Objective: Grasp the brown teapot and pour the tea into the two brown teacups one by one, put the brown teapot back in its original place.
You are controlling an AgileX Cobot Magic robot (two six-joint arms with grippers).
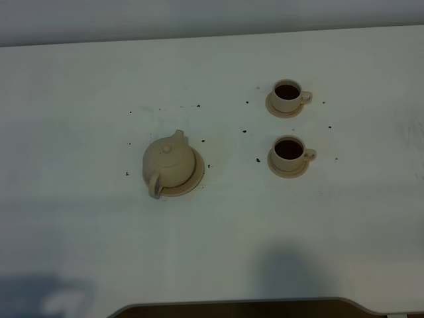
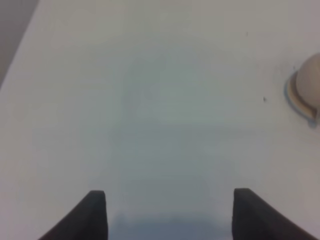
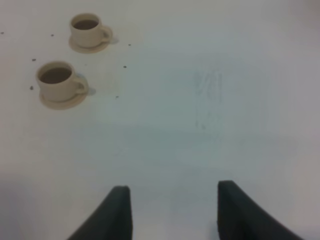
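The brown teapot sits upright on its flat round saucer, the original place, left of the table's middle, spout pointing to the far side. To its right stand the two brown teacups, the far one and the near one, each on a small saucer and holding dark tea. Neither arm appears in the exterior view. My left gripper is open over bare table, with the teapot at the view's edge. My right gripper is open and empty, well apart from the cups.
Small dark specks are scattered over the white table around the teapot and cups. The table's dark front edge runs along the near side.
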